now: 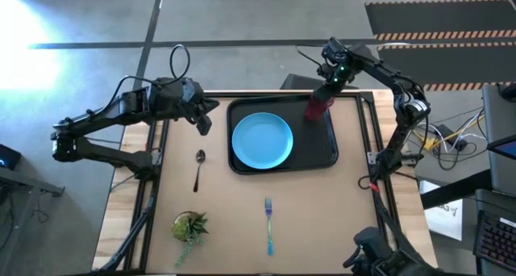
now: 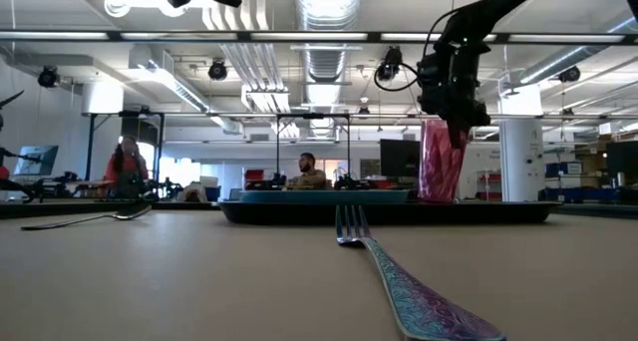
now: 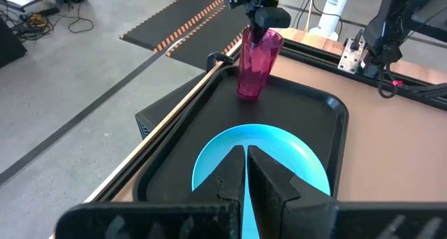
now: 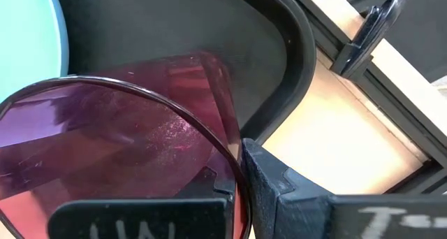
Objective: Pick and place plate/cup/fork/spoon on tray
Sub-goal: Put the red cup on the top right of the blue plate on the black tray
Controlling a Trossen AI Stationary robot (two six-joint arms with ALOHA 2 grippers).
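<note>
High view: right pincer (image 1: 329, 89) clamped on the rim of the dark-red translucent cup (image 1: 317, 106), which hangs tilted over the far right corner of the large black rectangular tray (image 1: 326, 151). Round light-blue plate (image 1: 262, 140) lies on the tray, beside the cup. Left pincer (image 1: 201, 120), clenched on nothing, hovers beyond the tray's left edge, above the surface (image 1: 322, 219).

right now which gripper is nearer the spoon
Left. The left gripper hovers shut high up, a little beyond the spoon, near the tray's left edge. The right gripper grips the cup across the tray.
</note>
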